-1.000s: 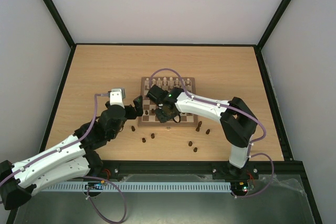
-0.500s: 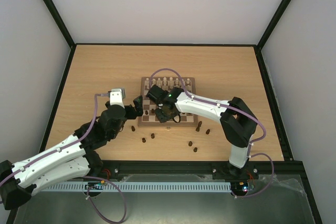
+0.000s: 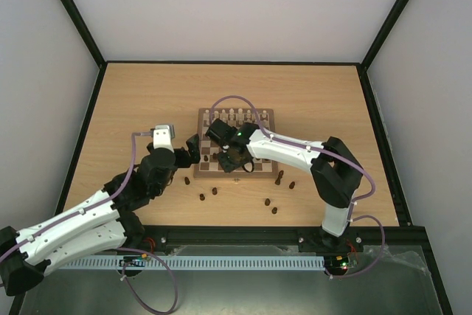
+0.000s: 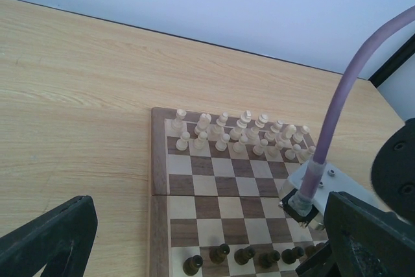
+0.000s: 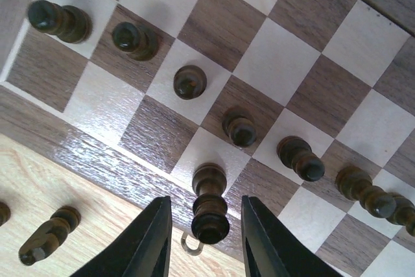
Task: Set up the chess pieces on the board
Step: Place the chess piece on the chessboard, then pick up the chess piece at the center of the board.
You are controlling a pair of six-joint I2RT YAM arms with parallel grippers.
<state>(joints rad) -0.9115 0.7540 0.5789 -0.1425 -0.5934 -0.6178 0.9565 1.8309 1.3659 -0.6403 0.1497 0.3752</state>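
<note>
On the desk [image 3: 133, 108], the chessboard [image 4: 157, 180] is partly set. The left end effector [image 4: 211, 215] hangs wide open at its left edge. The right end effector [image 5: 206, 207] has its jaws apart around a dark piece [image 5: 209, 186] standing on the nearest row, not touching it. Pale chessmen [image 4: 240, 133] fill the far rows and a line of dark chessmen [image 5: 239, 128] stands one row in. About seven loose dark chessmen [image 3: 214, 191] lie off-board — unplaced.

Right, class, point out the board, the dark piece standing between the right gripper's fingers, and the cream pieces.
board [image 4: 209, 186]: left wrist view, a bare square mid-board.
dark piece [image 5: 210, 205]: right wrist view, its stem.
cream pieces [image 4: 238, 133]: left wrist view, one piece mid-row.
</note>
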